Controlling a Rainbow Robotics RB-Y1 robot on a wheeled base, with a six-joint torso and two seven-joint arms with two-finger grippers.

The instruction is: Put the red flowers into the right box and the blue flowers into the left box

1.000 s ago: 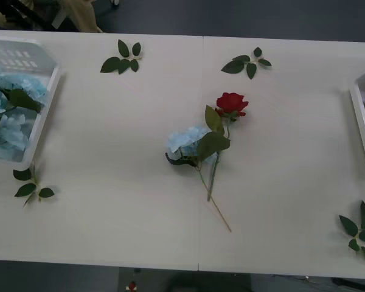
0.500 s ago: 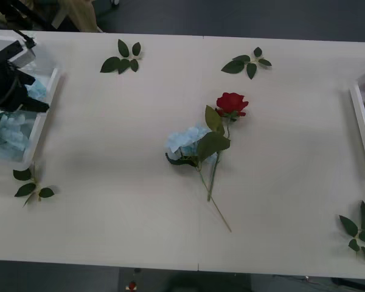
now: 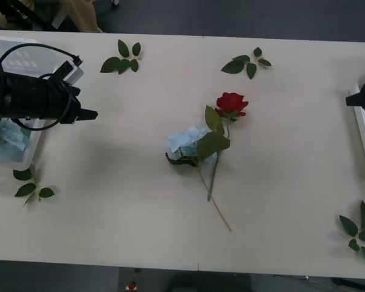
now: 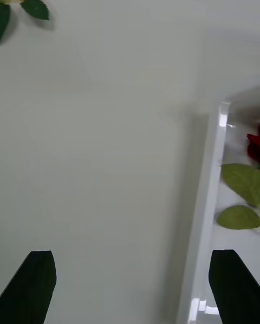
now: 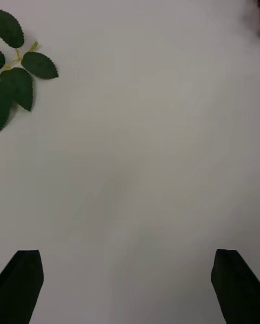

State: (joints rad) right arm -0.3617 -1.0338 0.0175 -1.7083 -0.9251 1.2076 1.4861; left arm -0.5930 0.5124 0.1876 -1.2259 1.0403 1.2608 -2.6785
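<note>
From above, the left gripper (image 3: pixel 85 114) is hanging over the table (image 3: pixel 121 201) just beside the left box (image 3: pixel 41 131), its black fingers pointing toward the middle. Its own wrist camera is showing what the overhead one cannot: the two fingertips (image 5: pixel 21 280) standing far apart at the corners, released, with nothing between them but bare tabletop and a leaf sprig (image 5: pixel 19 75) off to one side. The right gripper (image 3: pixel 360 97) is barely peeking in at the table's right edge in the front view; the right wrist camera is showing its fingers spread wide too, one on either side of the right box (image 4: pixel 208 205) rim.

The left box is holding blue flowers (image 3: pixel 9 137), partly hidden by the arm. Inside the right box, two pale green leaves and what seems to be a red bloom (image 4: pixel 253 146) are lying. One red rose (image 3: pixel 232 103) and one blue flower (image 3: pixel 184 140) are lying crossed, touching, mid-table, well apart from both boxes.
</note>
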